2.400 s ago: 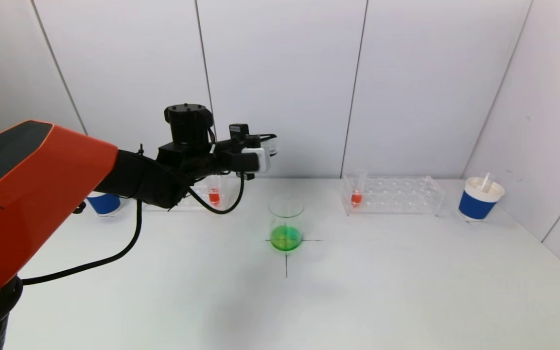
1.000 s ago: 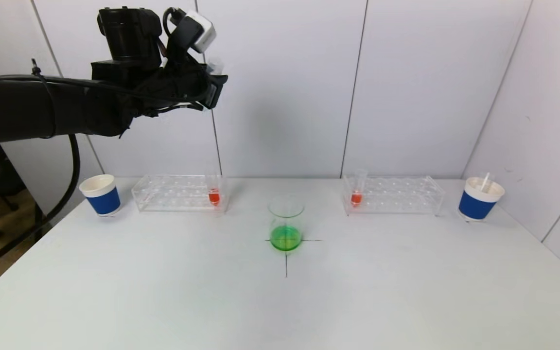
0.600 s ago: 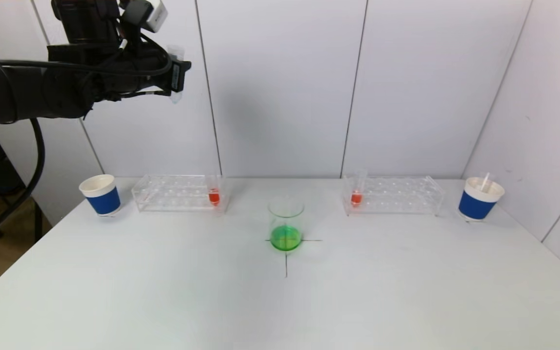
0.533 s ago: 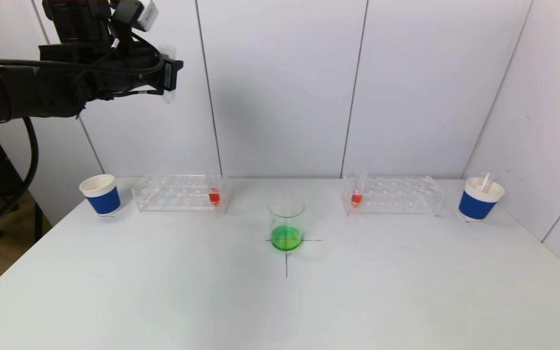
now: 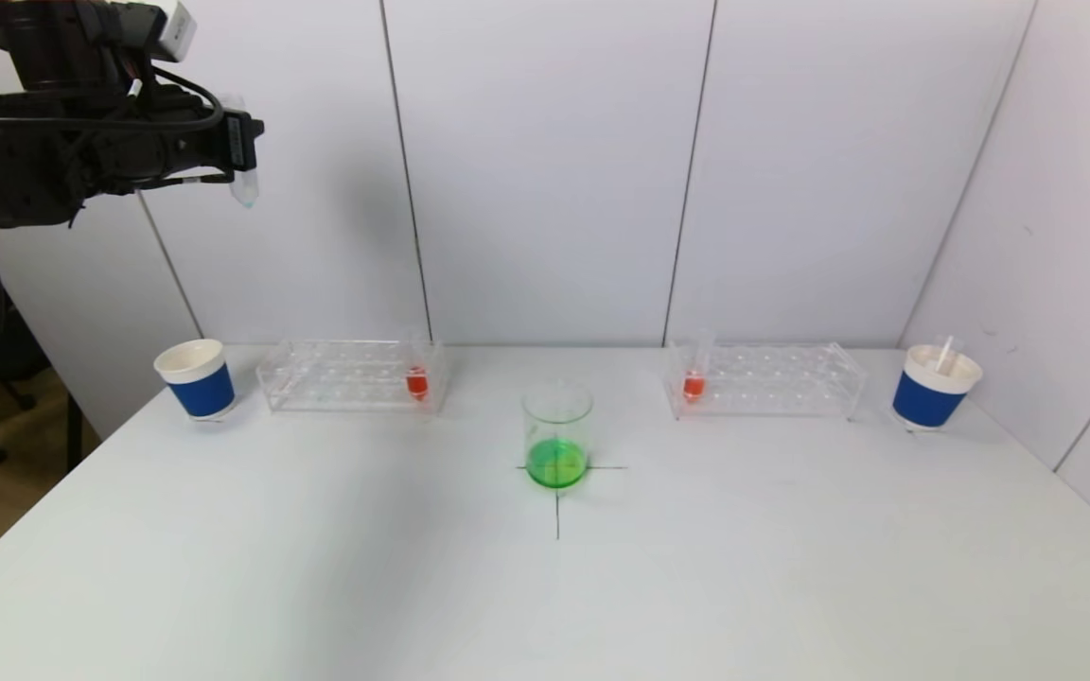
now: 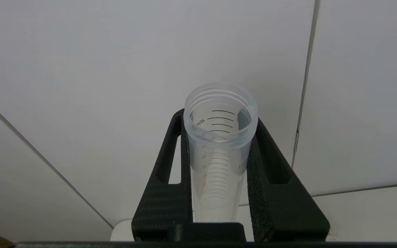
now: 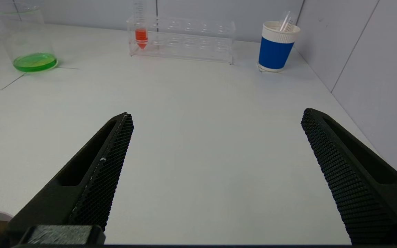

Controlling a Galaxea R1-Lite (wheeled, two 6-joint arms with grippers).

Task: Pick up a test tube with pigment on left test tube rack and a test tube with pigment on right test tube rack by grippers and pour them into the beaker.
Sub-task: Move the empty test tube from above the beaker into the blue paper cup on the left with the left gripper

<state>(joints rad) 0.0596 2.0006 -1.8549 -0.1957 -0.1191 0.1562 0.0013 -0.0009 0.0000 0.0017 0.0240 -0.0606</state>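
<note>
The head camera looked forward and down from above the desk (image 5: 318, 586), taking in its whole width and the panelled wall behind. The left wrist camera sat close behind the left end effector (image 6: 219, 137), high above the desk's left end, and faced the wall over a clear tube (image 6: 219, 144) that filled the middle of its view. The right wrist camera rode low over the near right part of the desk, looking across it between the right end effector (image 7: 215, 119) fingers. It shared the beaker (image 7: 28, 38), right rack (image 7: 184, 39) and right cup (image 7: 276, 46) with the head view.
</note>
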